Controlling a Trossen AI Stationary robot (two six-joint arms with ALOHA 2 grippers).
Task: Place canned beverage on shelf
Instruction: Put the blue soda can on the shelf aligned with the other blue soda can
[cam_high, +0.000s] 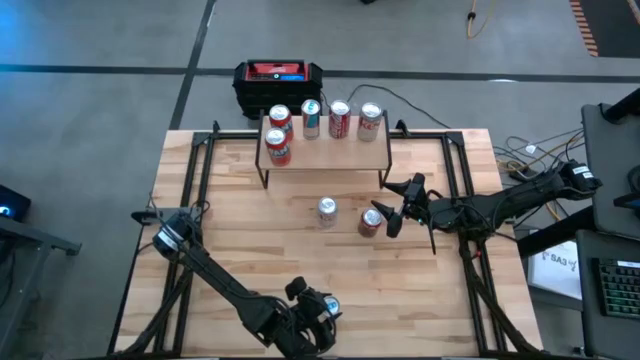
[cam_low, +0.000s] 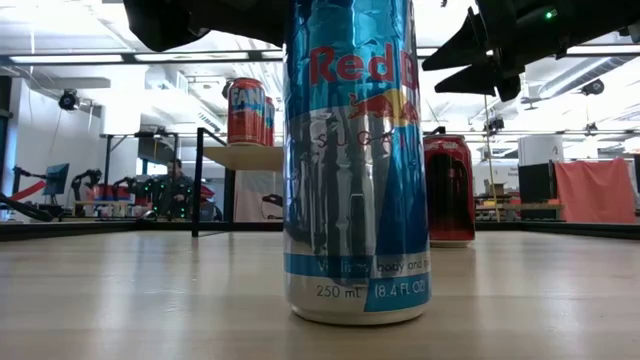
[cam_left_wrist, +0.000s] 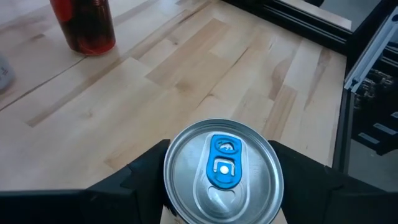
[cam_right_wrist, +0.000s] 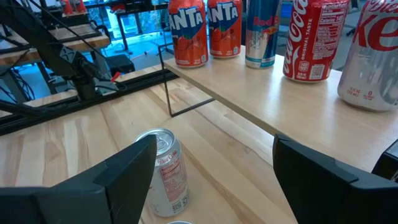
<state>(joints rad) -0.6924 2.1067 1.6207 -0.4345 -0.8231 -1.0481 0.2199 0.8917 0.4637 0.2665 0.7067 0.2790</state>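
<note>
A blue-and-silver canned beverage (cam_left_wrist: 222, 171) stands upright on its base on the wooden table near the front edge (cam_low: 355, 160). My left gripper (cam_high: 322, 310) is shut on it. The shelf (cam_high: 330, 158), a light wooden board on thin black legs, stands at the table's far side and carries several cans. My right gripper (cam_high: 395, 212) hangs open in front of the shelf, beside a red can (cam_high: 370, 221). Nothing is between its fingers (cam_right_wrist: 134, 168). My left gripper pinches the canned beverage between its two fingers (cam_left_wrist: 140, 177), one on each side of the can's upper wall, just under the lid's rim (cam_left_wrist: 168, 180). The fingers come slanting down from the table's left. The can stands upright with its base on the table.
A silver can (cam_high: 327, 211) and the red can stand on the table between me and the shelf. A black-and-red box (cam_high: 278, 75) sits behind the table. Black frame rails (cam_high: 195, 180) run along the table's left and right sides.
</note>
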